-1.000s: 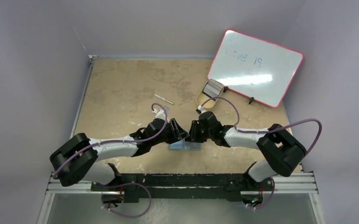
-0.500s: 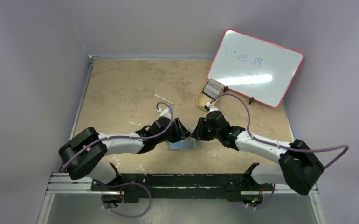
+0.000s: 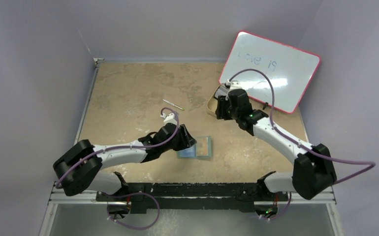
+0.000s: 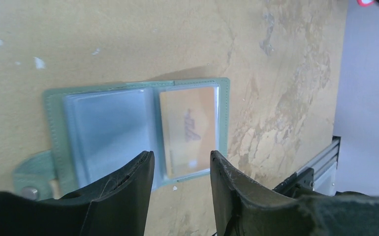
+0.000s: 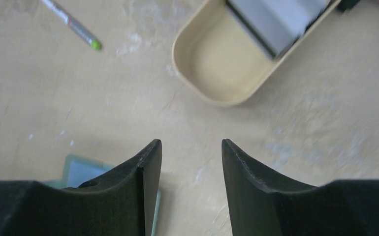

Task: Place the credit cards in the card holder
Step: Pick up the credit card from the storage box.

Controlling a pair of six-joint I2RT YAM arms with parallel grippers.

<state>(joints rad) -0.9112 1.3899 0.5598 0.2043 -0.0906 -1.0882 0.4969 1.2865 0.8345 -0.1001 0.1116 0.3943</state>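
Near the arms' bases, the card holder lies open and flat on the table, pale pockets up, and one tan card sits inside its right-hand sleeve. The left gripper hovers low over the holder's far left part, jaws apart and clasping nothing; whether its fingertips press the cover down is hard to tell from the wrist view, since the contact is hidden under them. What has changed is on the other side: a second ago the right gripper was nose to nose with the left one over the holder, and it has now swung away toward the far right, its jaws spread wider and empty. From above it hangs over the beige tray, where the rest of the credit cards wait as a grey stack with a dark band at the tray's far end. That reads as one card delivered and the right arm going back for the next, so the task is partly done, with the stack still to be moved. A pen lies left of the tray, well clear of both arms, and the whiteboard leans at the far right corner, just behind the tray.
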